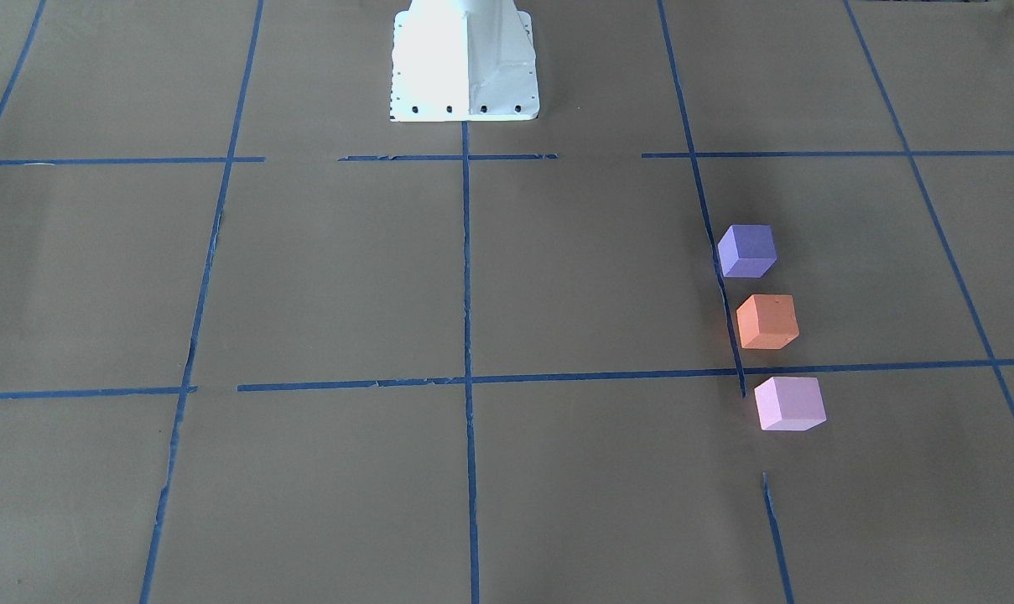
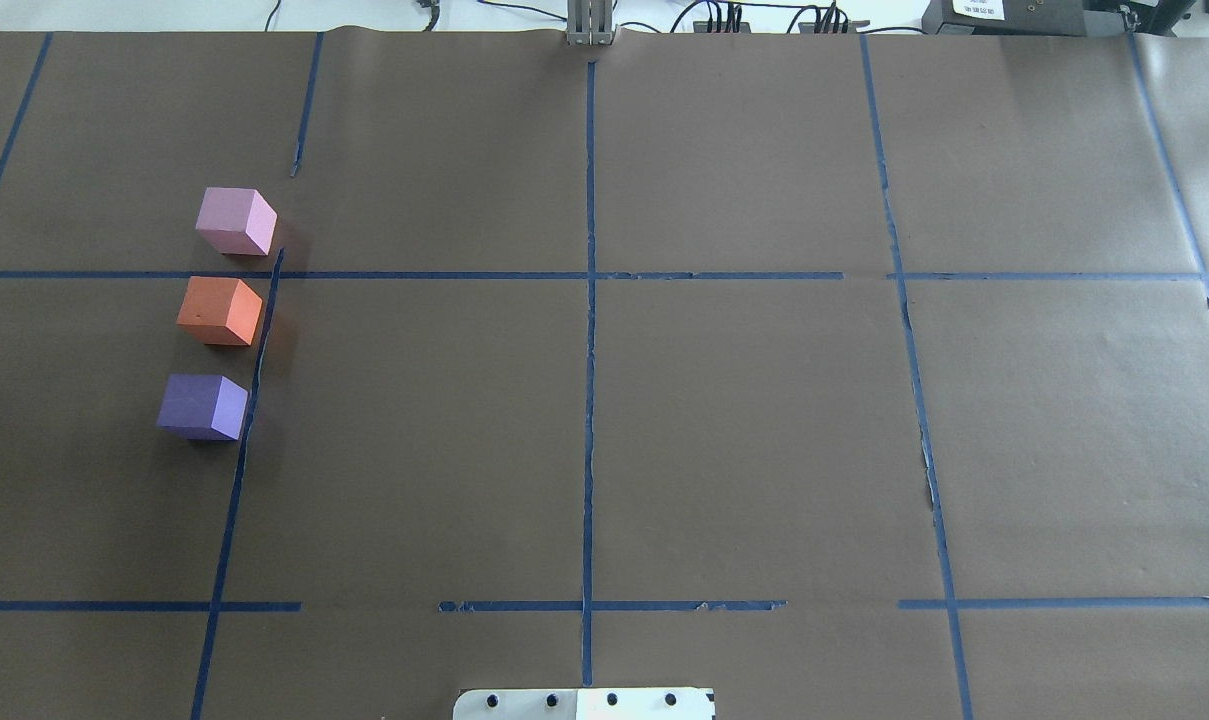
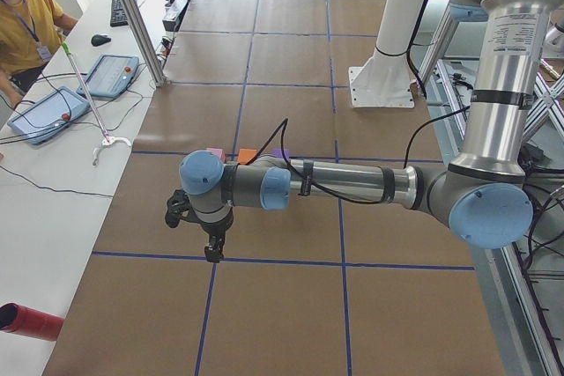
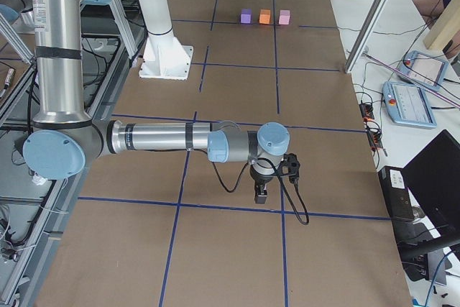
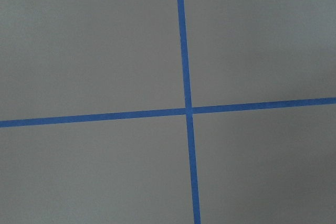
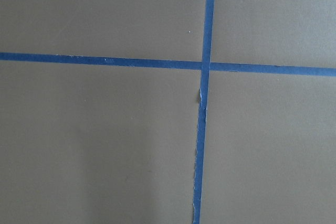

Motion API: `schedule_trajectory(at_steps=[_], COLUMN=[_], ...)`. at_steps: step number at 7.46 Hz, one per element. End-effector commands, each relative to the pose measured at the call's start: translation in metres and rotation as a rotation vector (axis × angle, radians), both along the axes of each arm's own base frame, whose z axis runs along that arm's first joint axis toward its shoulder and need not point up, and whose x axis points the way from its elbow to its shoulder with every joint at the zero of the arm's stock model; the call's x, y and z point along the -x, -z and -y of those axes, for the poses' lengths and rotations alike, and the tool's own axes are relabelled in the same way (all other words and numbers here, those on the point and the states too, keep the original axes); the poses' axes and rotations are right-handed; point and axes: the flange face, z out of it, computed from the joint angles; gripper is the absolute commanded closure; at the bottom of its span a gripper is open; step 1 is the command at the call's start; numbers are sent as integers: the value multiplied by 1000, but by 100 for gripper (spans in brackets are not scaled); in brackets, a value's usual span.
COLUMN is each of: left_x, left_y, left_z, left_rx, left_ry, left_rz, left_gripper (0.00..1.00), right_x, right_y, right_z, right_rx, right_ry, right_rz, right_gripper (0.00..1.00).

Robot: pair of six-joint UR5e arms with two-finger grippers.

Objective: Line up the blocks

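Three cubes stand in a straight row with small gaps on the brown table, on my left side. In the overhead view the pink-lilac block is farthest, the orange block is in the middle, and the violet-purple block is nearest me. They also show in the front view: purple, orange, pink. My left gripper hangs over the table, apart from the blocks, which its arm partly hides. My right gripper is far from them. I cannot tell whether either is open or shut.
Blue tape lines divide the table into squares. The white robot base stands at the table's middle edge. An operator sits at a side desk with tablets. A red cylinder lies on that desk.
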Motion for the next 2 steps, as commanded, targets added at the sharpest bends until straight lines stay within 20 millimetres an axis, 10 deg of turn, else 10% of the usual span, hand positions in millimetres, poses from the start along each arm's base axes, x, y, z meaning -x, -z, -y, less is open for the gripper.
schedule_trajectory(at_steps=[1, 2], left_x=[1, 1], left_y=[-1, 3], left_z=[-2, -1], left_rx=[-4, -12], left_ry=[-4, -4], left_rz=[6, 4], left_gripper=[0, 0], right_x=[0, 0], right_y=[0, 0], right_z=[0, 0], right_rx=[1, 0], right_ry=[0, 0], right_rz=[0, 0], right_gripper=[0, 0])
